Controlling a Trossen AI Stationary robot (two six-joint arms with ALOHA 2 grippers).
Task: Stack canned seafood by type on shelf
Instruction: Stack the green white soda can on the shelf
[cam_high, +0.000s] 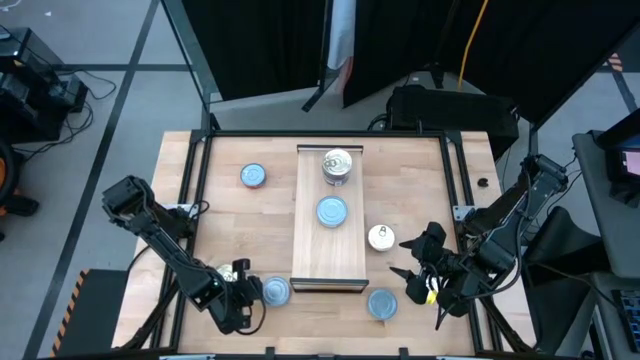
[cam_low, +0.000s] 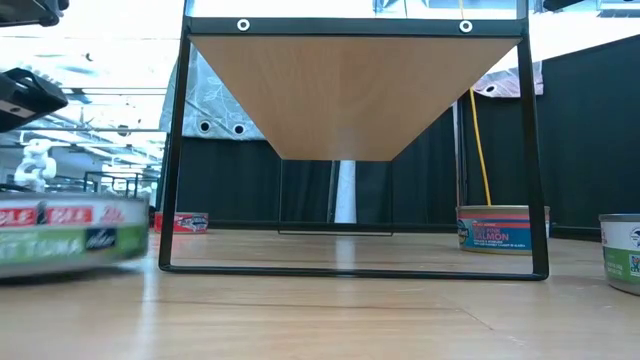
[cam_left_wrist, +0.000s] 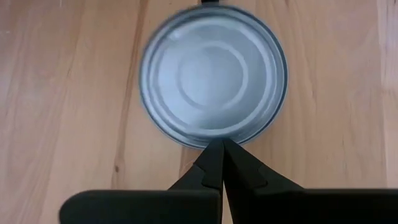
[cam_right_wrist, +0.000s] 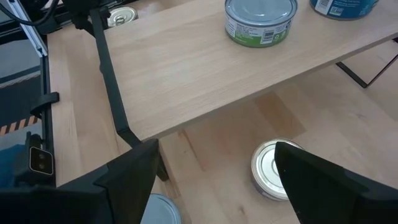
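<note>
My left gripper (cam_high: 250, 291) is pinched fully shut, tips moving a blue-topped tin (cam_left_wrist: 213, 74) by its rim on the tabletop beside the shelf's (cam_high: 308, 250) near-left corner. My right gripper (cam_high: 415, 262) is hovering wide open and empty over the table right of the shelf, above a cream-topped tin (cam_high: 380, 237).

Step, as I judge it: shifting the tin by its rim. Next I am needing to open the left jaws and straddle the tin.

Tin is standing upright, lid up, axis vertical. The shelf's long axis runs front to back.
</note>
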